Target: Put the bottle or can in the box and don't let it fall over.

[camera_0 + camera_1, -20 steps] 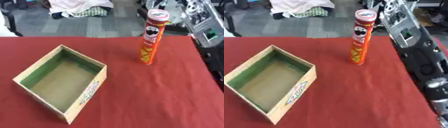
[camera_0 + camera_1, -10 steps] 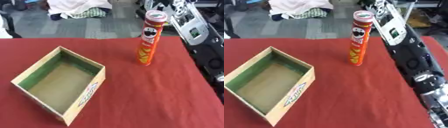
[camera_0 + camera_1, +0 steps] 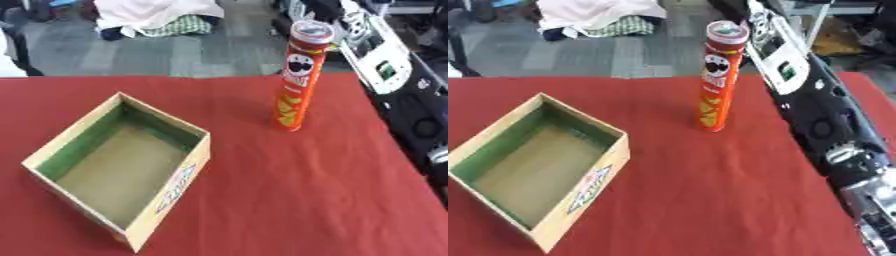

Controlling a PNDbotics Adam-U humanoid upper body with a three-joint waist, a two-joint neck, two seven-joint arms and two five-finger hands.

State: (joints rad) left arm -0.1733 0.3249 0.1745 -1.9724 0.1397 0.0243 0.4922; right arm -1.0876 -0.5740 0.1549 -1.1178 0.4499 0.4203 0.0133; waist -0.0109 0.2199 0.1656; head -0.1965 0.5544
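Nearby — clothes heap (image 3: pixel 157 15) beyond table (image 3: pixel 306 190).

Red tablecloth (image 3: pixel 289 190) covers the table. Beyond its far edge, a heap of white and checked cloth (image 3: pixel 162 17) lies on the grey floor (image 3: pixel 201 50).

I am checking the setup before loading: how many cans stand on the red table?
1. A tall can stands upright at the far side of the table, right of the open box. None seems hidden.
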